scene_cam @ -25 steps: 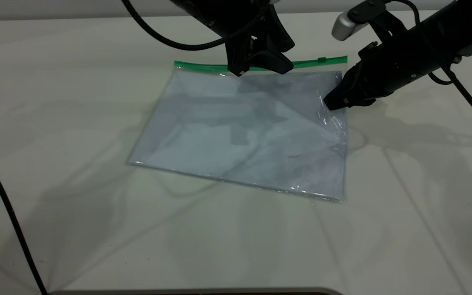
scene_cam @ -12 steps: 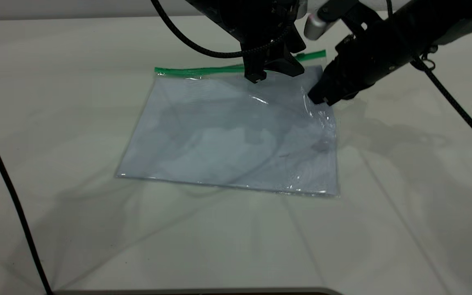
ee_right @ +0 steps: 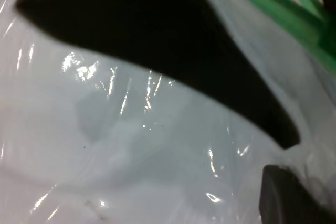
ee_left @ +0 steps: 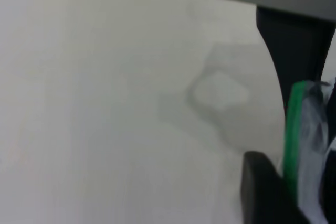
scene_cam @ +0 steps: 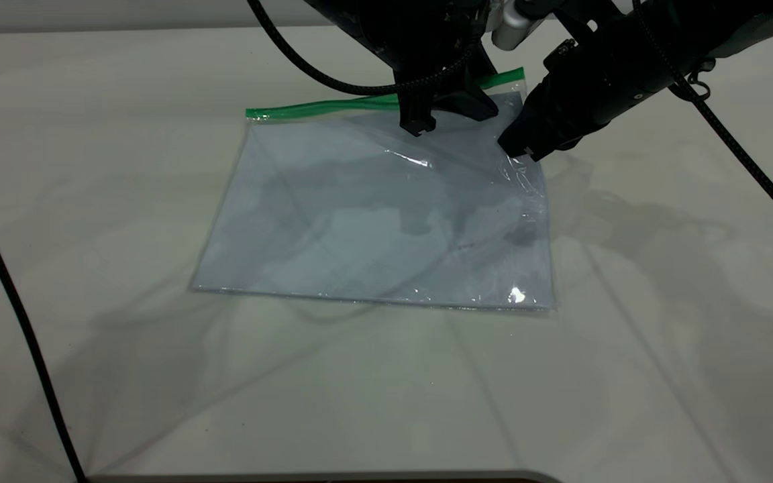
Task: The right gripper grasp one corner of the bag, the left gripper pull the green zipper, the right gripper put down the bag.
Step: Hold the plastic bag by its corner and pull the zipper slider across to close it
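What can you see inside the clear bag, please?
White paper sheets fill the bag nearly edge to edge. Near the green zipper, the left gripper and right gripper cover part of it.

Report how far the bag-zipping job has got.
Done: the right gripper pinches the bag near its far right corner, lifting that edge. In hand: the left gripper sits on the green zipper, toward its right end. Left: finishing the pull and putting the bag down.
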`<action>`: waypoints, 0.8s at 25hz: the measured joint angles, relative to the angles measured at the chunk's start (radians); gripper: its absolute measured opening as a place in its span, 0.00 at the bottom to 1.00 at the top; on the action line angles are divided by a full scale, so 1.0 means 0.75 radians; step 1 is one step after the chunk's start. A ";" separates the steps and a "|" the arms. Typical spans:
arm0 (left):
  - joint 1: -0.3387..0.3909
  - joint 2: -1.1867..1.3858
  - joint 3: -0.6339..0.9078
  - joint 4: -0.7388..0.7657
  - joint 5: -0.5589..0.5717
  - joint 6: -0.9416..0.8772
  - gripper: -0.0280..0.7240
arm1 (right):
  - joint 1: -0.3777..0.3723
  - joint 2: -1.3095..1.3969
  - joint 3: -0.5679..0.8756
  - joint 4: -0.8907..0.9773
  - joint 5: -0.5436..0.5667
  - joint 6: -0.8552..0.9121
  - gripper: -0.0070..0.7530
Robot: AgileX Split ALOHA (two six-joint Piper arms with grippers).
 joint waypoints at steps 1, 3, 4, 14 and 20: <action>0.000 0.000 0.000 0.000 -0.001 0.000 0.35 | 0.000 0.000 0.000 0.000 0.000 0.000 0.06; 0.000 0.000 0.000 0.000 -0.001 0.000 0.22 | 0.000 0.000 0.000 0.009 0.003 0.000 0.06; 0.000 0.000 0.000 0.000 -0.003 0.000 0.16 | 0.000 0.000 0.000 0.016 0.008 0.000 0.06; 0.001 -0.005 0.000 0.000 -0.021 -0.001 0.09 | -0.027 0.000 0.000 0.046 0.078 0.030 0.06; 0.001 -0.015 -0.008 -0.024 -0.039 -0.002 0.09 | -0.137 0.000 0.000 0.046 0.263 0.085 0.06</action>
